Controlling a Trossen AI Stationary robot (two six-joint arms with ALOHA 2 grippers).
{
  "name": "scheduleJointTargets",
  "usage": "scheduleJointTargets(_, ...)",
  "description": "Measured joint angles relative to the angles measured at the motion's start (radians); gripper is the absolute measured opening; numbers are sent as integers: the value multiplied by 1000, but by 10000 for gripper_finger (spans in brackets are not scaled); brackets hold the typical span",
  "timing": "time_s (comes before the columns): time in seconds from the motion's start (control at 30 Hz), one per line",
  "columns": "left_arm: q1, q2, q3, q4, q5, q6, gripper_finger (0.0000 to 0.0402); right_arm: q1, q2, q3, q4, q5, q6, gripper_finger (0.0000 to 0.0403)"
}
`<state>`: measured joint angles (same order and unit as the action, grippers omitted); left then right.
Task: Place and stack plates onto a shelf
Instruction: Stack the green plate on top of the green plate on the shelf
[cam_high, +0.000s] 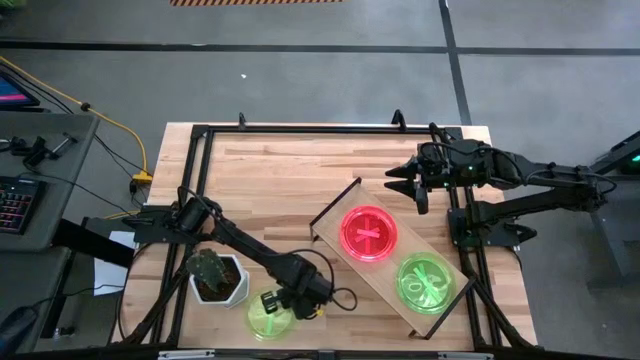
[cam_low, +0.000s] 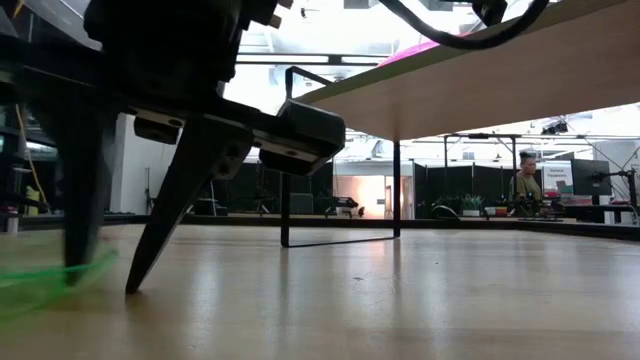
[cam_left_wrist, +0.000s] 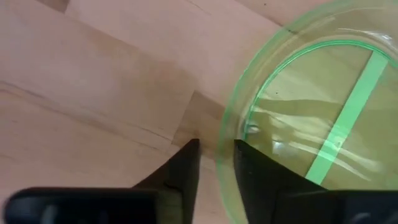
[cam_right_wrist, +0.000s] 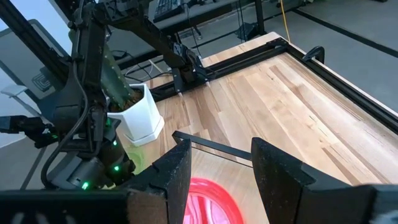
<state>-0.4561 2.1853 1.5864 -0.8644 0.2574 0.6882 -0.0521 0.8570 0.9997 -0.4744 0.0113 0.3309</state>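
A green plate (cam_high: 265, 318) lies flat on the table near its near edge, beside the cactus pot. My left gripper (cam_left_wrist: 216, 149) is down at the plate's rim, open, one finger on each side of it. The shelf (cam_high: 345, 205) stands slantwise at the table's right on thin open metal legs. On its board sit a pink plate (cam_high: 370, 233) and a green plate (cam_high: 427, 282); whether either is a stack, I cannot tell. My right gripper (cam_high: 405, 188) hovers part open beside the shelf's far end, higher than the pink plate (cam_right_wrist: 208, 199) and not over it. My left gripper comes down from above at the green plate's rim (cam_left_wrist: 225, 134), on the side toward the shelf. One finger (cam_left_wrist: 255, 168) stands inside the plate against the rim. The other finger (cam_left_wrist: 186, 165) stands outside it, tip at the table, with a strip of bare wood between it and the rim. The plate lies flat on the table.
A white pot with a cactus (cam_high: 218, 277) stands close to my left arm, left of the green plate. A black frame (cam_high: 300, 128) runs around the tabletop. Bare wood (cam_high: 270, 180) lies between the shelf and the far-left corner. A person (cam_low: 527, 185) is far off in the room.
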Motion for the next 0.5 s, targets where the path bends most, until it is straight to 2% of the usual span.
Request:
scheduleJointTargets(0.13,2,1,0,3,-4,-19,27,0,0,0,0,0,0,151)
scheduleJointTargets(0.2,8,1,0,2,1,-40,8,0,0,0,0,0,0,151)
scheduleJointTargets(0.37,32,-6,7,-21,5,-111,3,0,0,0,0,8,0,151)
scheduleJointTargets(0.5,69,-59,5,-41,-3,-166,1,0,0,0,0,14,1,151)
